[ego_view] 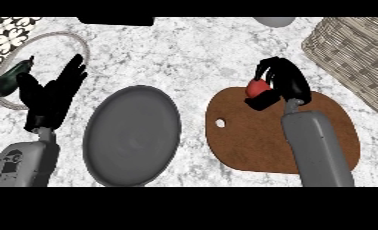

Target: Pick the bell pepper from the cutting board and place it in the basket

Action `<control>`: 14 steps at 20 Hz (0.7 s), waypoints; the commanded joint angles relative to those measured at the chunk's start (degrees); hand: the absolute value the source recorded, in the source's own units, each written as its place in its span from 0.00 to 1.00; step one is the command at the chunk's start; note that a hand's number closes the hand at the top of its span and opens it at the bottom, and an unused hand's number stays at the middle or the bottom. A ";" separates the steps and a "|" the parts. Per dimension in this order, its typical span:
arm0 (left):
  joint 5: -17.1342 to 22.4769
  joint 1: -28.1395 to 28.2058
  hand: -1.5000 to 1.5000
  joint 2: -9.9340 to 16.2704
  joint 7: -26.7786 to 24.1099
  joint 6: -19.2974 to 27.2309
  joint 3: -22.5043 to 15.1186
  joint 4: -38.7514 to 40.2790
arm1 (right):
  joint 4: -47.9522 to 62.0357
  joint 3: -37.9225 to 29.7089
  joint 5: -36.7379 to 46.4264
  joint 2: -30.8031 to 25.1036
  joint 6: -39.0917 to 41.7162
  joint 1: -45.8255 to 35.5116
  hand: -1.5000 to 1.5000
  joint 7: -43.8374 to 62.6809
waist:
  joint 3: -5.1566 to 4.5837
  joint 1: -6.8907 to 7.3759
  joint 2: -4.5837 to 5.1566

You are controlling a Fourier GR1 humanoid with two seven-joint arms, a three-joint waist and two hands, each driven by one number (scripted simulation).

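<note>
- The right hand (282,85) sits over the far edge of the brown cutting board (280,134), its fingers and thumb curled round the red bell pepper (256,88).
- The pepper shows as a small red patch on the hand's left side; most of it is hidden by the black fingers. It lies at the board's far-left rim, and I cannot tell whether it rests on the wood or is already a little above it.
- The woven basket (347,54) stands at the view's right, beyond the board and well apart from the pepper. Nothing of the pepper is in it.
- Judged from this, the grasp is made, or nearly so. Left to do: lift, carry to the right and away from the robot, and release over the basket.
- The next move seems to call for enough height to clear the basket's near wall before the hand goes across.
- The left hand (50,96) rests at the view's left, fingers spread and pointing up, holding nothing.
- A grey plate (133,135) lies on the marbled tabletop (184,54) between the two arms, just beside the board and out of the likely path.
- At the far left, a dark green vegetable (16,75) lies inside a pale ring-shaped rim, partly cut off by the edge.
</note>
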 commanded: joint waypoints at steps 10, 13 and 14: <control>0.62 -2.21 0.50 0.53 1.83 -0.28 0.78 0.83 | 4.60 13.86 8.21 3.63 -36.86 -25.55 1.00 35.66 | 0.21 -0.28 -0.21; 0.15 1.04 0.50 0.91 -0.43 -0.39 1.37 0.85 | 9.42 13.20 13.81 3.64 -36.21 -32.88 1.00 42.13 | 0.21 -0.99 -0.15; 1.15 0.71 0.50 1.77 -0.49 -1.91 1.95 1.34 | 12.08 8.66 13.20 3.64 -32.63 -39.05 1.00 41.70 | 0.21 -1.03 -0.02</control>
